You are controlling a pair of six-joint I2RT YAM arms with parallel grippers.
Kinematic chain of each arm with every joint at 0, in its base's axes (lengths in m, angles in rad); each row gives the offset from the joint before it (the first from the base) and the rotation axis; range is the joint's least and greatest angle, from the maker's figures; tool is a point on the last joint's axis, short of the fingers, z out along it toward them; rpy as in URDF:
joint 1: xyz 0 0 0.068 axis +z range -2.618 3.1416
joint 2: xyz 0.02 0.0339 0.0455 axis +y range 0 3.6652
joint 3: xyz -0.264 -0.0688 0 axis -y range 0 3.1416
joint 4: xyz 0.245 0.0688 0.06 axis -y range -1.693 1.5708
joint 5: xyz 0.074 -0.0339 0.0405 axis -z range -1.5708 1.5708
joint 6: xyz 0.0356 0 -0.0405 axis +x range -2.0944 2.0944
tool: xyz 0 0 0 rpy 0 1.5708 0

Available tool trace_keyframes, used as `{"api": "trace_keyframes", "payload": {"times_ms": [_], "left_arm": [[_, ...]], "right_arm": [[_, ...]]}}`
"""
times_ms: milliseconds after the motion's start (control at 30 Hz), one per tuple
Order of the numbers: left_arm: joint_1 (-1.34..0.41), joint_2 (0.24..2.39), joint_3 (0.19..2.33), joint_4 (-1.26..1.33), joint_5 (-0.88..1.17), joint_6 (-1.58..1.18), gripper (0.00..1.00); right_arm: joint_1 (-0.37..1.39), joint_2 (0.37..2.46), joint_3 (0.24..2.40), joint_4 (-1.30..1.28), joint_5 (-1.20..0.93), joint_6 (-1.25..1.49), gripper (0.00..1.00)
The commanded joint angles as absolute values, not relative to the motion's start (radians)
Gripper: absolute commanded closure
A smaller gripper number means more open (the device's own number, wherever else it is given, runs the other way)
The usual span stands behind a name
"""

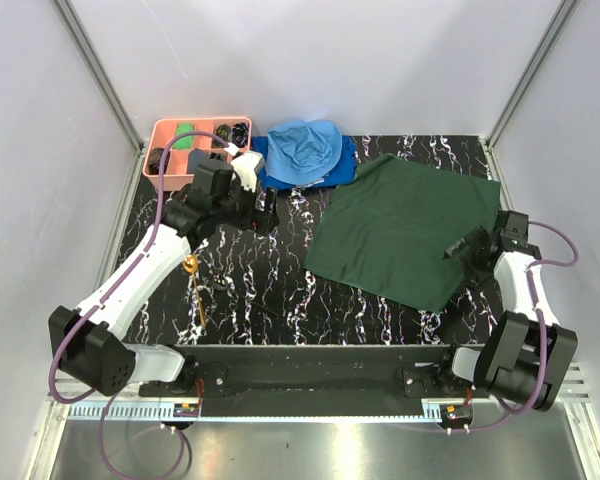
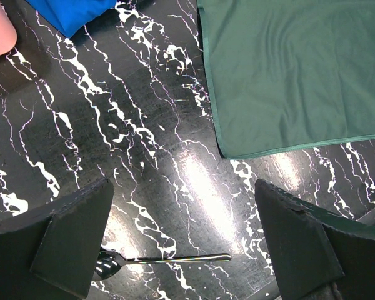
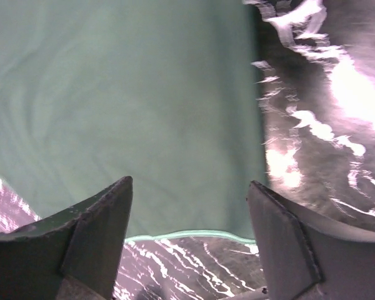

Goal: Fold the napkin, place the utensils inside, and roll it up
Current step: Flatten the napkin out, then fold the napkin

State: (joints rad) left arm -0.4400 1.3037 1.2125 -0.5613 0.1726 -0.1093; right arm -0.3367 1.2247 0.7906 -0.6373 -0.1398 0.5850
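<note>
Right now my right gripper (image 3: 189, 187) has its fingers spread wide with nothing between them. In the right wrist view it hangs over the napkin's (image 1: 405, 232) hemmed edge, which runs across the bottom of the frame from one finger to the other. A corner of the cloth sits just inside the right-hand finger. The left gripper (image 2: 182, 187) is parted and empty too, over bare black marble table (image 1: 270, 290), with the napkin's nearest corner in the upper right of its view.

The napkin lies flat and unfolded in the centre-right of the overhead frame, turned at an angle to the table edge. The utensils (image 1: 195, 295) lie well apart from it at lower left, beside the left arm. One slim handle shows at the bottom of the left wrist view.

I judge the first fold is not yet made, and that is where the trouble lies. If I close on the hem alone, the thin cloth may slip out. If I pinch too shallow and pull, the whole sheet could slide on the glossy marble instead of folding. With only one corner lifted, the fold may land skewed. The napkin's far corner sits just beside the royal-blue cloth (image 1: 348, 170) under the light blue cloth (image 1: 305, 150); I cannot tell whether they touch, and a drag could snag them.
</note>
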Motion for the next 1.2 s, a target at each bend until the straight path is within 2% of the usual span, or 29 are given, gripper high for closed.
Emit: {"api": "trace_keyframes", "payload": {"times_ms": [0, 233, 333, 467, 500, 600, 667, 700, 733, 800, 833, 967, 1100, 1133, 1167], "left_arm": [[-0.436, 1.275, 1.204, -0.512, 0.179, -0.121, 0.02], [-0.436, 1.279, 1.206, -0.512, 0.189, -0.123, 0.02], [-0.436, 1.282, 1.206, -0.512, 0.196, -0.124, 0.02], [-0.436, 1.279, 1.206, -0.511, 0.198, -0.126, 0.02], [-0.436, 1.278, 1.204, -0.511, 0.195, -0.126, 0.02], [-0.436, 1.275, 1.206, -0.511, 0.192, -0.126, 0.02], [-0.436, 1.270, 1.204, -0.511, 0.189, -0.121, 0.02], [-0.436, 1.269, 1.204, -0.509, 0.181, -0.120, 0.02], [-0.437, 1.266, 1.204, -0.511, 0.178, -0.120, 0.02], [-0.436, 1.262, 1.203, -0.509, 0.172, -0.118, 0.02], [-0.436, 1.261, 1.203, -0.508, 0.170, -0.118, 0.02], [-0.436, 1.264, 1.201, -0.506, 0.183, -0.121, 0.02], [-0.436, 1.267, 1.201, -0.505, 0.187, -0.124, 0.02], [-0.436, 1.267, 1.201, -0.505, 0.190, -0.124, 0.02], [-0.436, 1.269, 1.201, -0.503, 0.192, -0.126, 0.02]], "right_arm": [[-0.383, 1.281, 0.785, -0.687, -0.100, 0.568, 0.21], [-0.385, 1.368, 0.799, -0.657, -0.034, 0.561, 0.35], [-0.385, 1.413, 0.802, -0.626, -0.054, 0.566, 0.46], [-0.383, 1.463, 0.796, -0.600, -0.038, 0.566, 0.50], [-0.385, 1.476, 0.792, -0.591, -0.032, 0.565, 0.54], [-0.383, 1.512, 0.793, -0.572, -0.029, 0.557, 0.56], [-0.383, 1.529, 0.796, -0.571, -0.028, 0.552, 0.61], [-0.383, 1.532, 0.799, -0.568, -0.029, 0.548, 0.66], [-0.383, 1.532, 0.804, -0.569, -0.035, 0.542, 0.85], [-0.382, 1.517, 0.828, -0.580, -0.072, 0.517, 0.98], [-0.376, 1.503, 0.840, -0.586, -0.078, 0.517, 1.00], [-0.270, 1.439, 0.984, -0.643, -0.005, 0.544, 1.00], [-0.128, 1.494, 1.118, -0.667, -0.052, 0.564, 0.92], [-0.112, 1.520, 1.136, -0.664, -0.073, 0.563, 0.87], [-0.103, 1.526, 1.162, -0.664, -0.093, 0.558, 0.71]]}}
